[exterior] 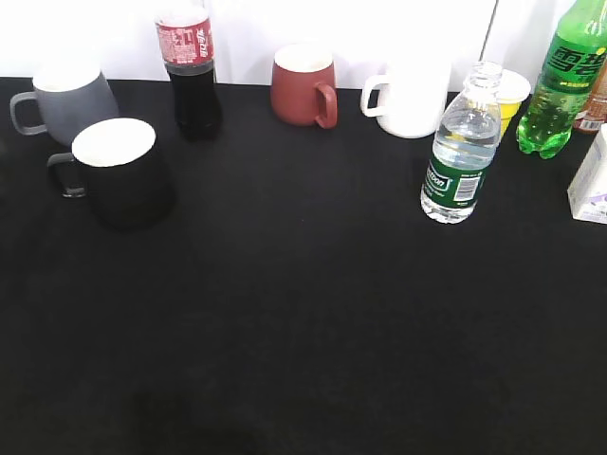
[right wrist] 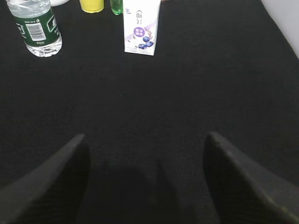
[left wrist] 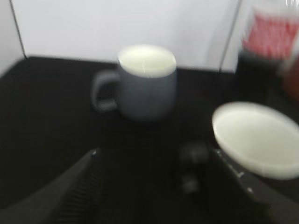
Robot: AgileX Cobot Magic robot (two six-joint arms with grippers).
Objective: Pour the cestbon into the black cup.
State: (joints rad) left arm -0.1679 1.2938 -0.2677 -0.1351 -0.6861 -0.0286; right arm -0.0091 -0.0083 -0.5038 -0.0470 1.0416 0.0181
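Observation:
The cestbon [exterior: 462,152], a small clear bottle with a dark green label, stands upright at the right of the black table. It also shows at the top left of the right wrist view [right wrist: 36,28]. The black cup [exterior: 119,175], white inside, stands at the left with its handle pointing left. In the blurred left wrist view the black cup [left wrist: 257,137] sits at the right, its handle ahead of the fingers of my left gripper [left wrist: 155,154], which is open and empty. My right gripper [right wrist: 145,137] is open and empty, well short of the cestbon. Neither gripper shows in the exterior view.
A grey mug [exterior: 71,100], a cola bottle [exterior: 190,66], a dark red mug [exterior: 303,85] and a white mug [exterior: 413,95] line the back. A yellow cup [exterior: 512,95], a green soda bottle [exterior: 564,81] and a white carton [exterior: 593,180] stand at the far right.

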